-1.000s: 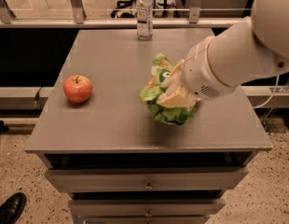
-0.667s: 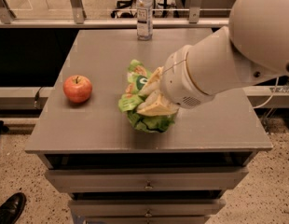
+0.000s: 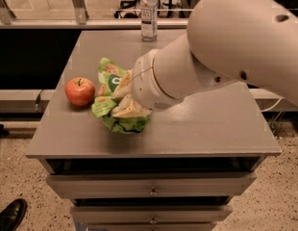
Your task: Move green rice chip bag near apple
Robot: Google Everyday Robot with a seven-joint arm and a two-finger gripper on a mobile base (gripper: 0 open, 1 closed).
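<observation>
Green rice chip bag (image 3: 105, 106) beside apple (image 3: 80, 91) — half hidden, gripper (image 3: 124, 100) clamping it

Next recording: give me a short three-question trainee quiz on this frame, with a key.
1. True or false: the apple touches the bottle.
2. The gripper is: A at the bottle; B closed on the green rice chip bag; C above the apple.
3. Fill in: the green rice chip bag lies nearer the ___ than the bottle.
Key: 1 false; 2 B; 3 apple.
</observation>
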